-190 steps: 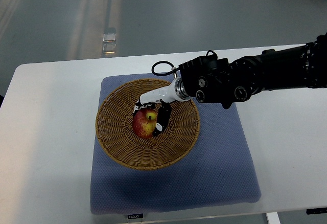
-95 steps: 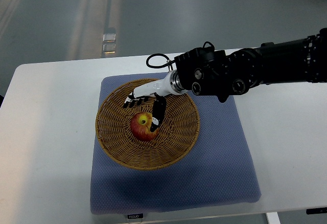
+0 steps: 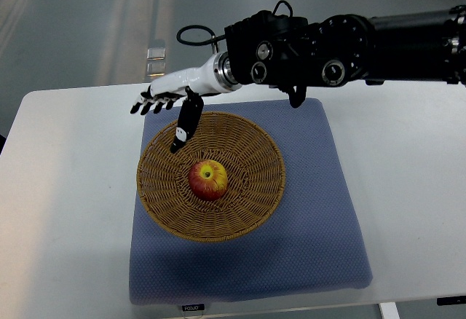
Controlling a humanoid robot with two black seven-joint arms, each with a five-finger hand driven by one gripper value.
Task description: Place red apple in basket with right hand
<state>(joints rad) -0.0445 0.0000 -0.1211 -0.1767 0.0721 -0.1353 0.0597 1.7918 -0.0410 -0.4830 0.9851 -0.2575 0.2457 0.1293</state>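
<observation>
A red apple (image 3: 208, 180) with a yellow patch lies near the middle of the round wicker basket (image 3: 251, 199). My right hand (image 3: 162, 115) hangs above the basket's far left rim, well clear of the apple. Its fingers (image 3: 145, 105) are spread and its thumb points down; it holds nothing. The black right arm (image 3: 342, 38) reaches in from the right edge. The left arm is out of view.
The basket rests on a blue-grey cushion (image 3: 306, 253) lying on a white table (image 3: 65, 210). Grey floor lies beyond the table's far edge, with a small clear object (image 3: 155, 57) on it.
My right hand has let go of the apple, opened, and risen up and to the far left, out of the basket. The apple has stayed in the basket.
</observation>
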